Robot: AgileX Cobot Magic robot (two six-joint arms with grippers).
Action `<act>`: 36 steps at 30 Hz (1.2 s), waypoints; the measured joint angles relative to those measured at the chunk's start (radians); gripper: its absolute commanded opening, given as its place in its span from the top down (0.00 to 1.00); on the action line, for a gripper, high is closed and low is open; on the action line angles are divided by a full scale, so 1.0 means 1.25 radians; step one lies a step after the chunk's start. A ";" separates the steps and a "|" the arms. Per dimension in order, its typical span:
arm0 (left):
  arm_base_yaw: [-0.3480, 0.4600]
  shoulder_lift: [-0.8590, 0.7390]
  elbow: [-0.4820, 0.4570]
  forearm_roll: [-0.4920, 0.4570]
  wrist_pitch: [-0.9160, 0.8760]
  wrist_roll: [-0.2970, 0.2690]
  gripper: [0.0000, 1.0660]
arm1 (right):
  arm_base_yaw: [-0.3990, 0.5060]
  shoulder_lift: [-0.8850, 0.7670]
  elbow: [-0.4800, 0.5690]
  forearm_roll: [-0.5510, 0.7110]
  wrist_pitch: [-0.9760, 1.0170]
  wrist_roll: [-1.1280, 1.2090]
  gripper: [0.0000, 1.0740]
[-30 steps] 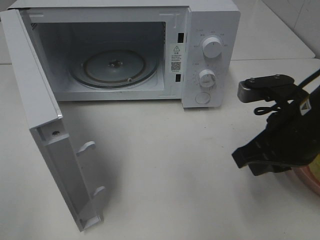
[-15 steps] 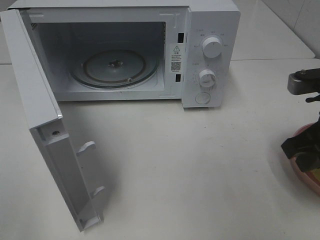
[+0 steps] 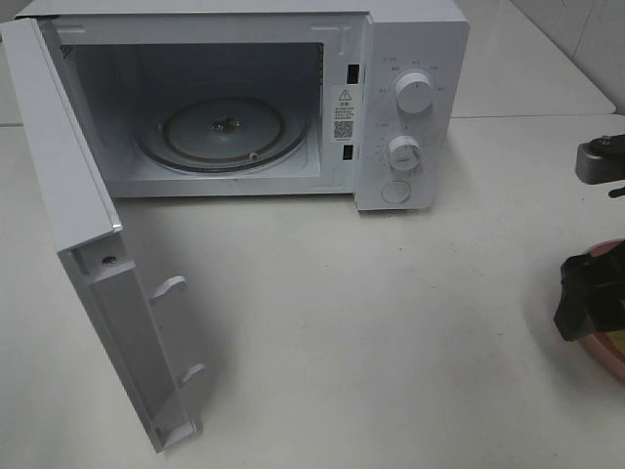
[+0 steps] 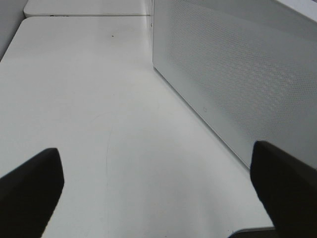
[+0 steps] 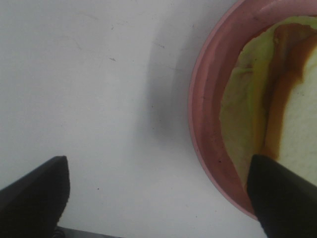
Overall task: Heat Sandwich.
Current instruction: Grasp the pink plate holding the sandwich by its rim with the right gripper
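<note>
Right wrist view: the right gripper (image 5: 156,183) is spread wide beside the sandwich (image 5: 292,124) on its plate (image 5: 205,99); the left gripper (image 4: 154,168) is spread too.

The white table (image 3: 391,322) is being used as the support surface. A microwave (image 3: 430,68) is being carried directly on it toward the back left. The microwave's door (image 3: 88,244) is being held swung wide open toward the front left; whether the door's lower edge is touching the top cannot be told. A pink plate (image 5: 205,114) is being carried flat on the table at the right edge of the high view, well apart from the microwave. Only bare tabletop with faint scuff marks is being shown between them. A second white top (image 3: 527,68) is being seen butted against the far edge.
</note>
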 measured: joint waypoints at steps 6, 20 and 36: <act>0.000 0.000 0.000 0.000 0.000 0.000 0.09 | 0.000 0.042 -0.001 -0.002 -0.018 0.000 0.12; 0.000 0.000 0.000 0.000 0.000 0.000 0.09 | 0.000 0.174 -0.002 -0.072 -0.107 0.076 0.15; 0.000 0.000 0.000 0.000 0.000 0.000 0.09 | 0.000 0.346 -0.070 -0.103 -0.130 0.106 0.18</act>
